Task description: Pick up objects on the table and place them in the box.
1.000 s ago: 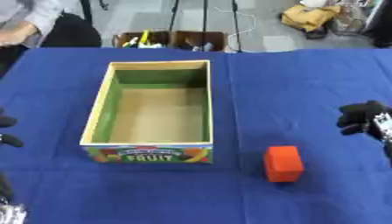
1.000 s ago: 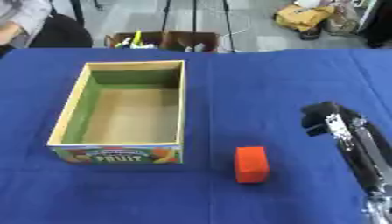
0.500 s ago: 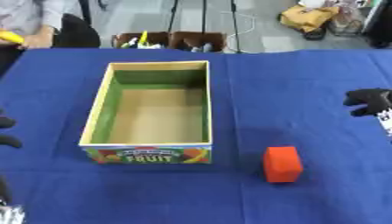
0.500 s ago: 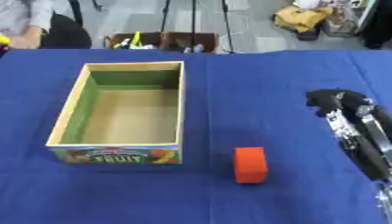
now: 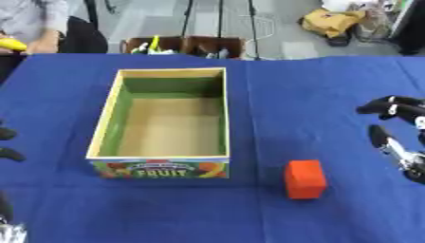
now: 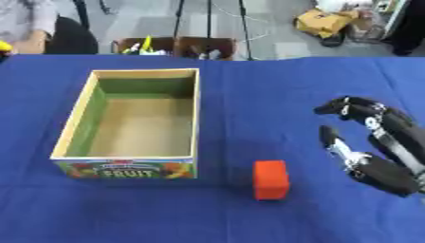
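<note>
Both head views look steeply down on the blue cloth table (image 5: 274, 85). They share the open cardboard fruit box (image 6: 80, 114) left of the right hand (image 6: 378, 152).

Place: a robot lab or test room, not a home.
Desk: it was draped edge to edge in a plain blue cloth (image 5: 274, 80), the way a staged work surface is.
Floor: bare grey floor (image 5: 282, 28) lay beyond the far edge of the desk.
Stands: thin black tripod legs (image 6: 242, 23) rose from that floor, suggesting camera or light stands.
Storage: a brown cardboard bin (image 5: 187, 46) of assorted small items sat just behind the desk.
Clutter: a yellow-brown bag (image 6: 325, 21) lay on the floor near the far right.
Prop: a cardboard box (image 5: 166, 118) printed "FRUIT" stood on the cloth as a set piece.
</note>
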